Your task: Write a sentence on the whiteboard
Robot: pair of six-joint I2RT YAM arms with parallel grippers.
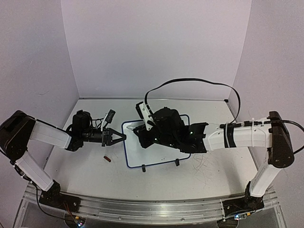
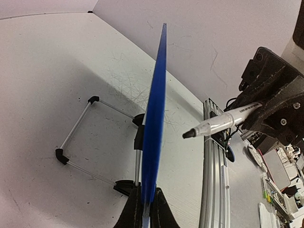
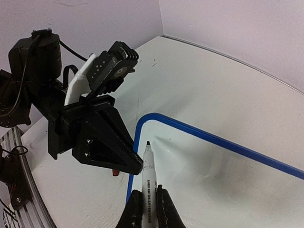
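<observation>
The whiteboard (image 1: 134, 148), white with a dark-blue rim, leans on its wire stand mid-table. My left gripper (image 1: 121, 137) is shut on its left rim; in the left wrist view the rim (image 2: 156, 118) runs edge-on up from the left gripper (image 2: 146, 209). My right gripper (image 3: 148, 204) is shut on a white marker (image 3: 148, 173). The uncapped dark tip points at the board's upper left corner (image 3: 145, 124). In the left wrist view the marker (image 2: 218, 123) stands a short gap off the board face. No sentence shows on the visible board (image 3: 213, 166).
A small red cap (image 1: 107, 159) lies on the tabletop left of the board's front corner. The stand's black feet (image 1: 143, 167) rest near the front. Grey scuffs (image 1: 205, 164) mark the table at right. A black cable (image 1: 199, 80) arches over the right arm. A metal rail (image 1: 142, 209) lines the near edge.
</observation>
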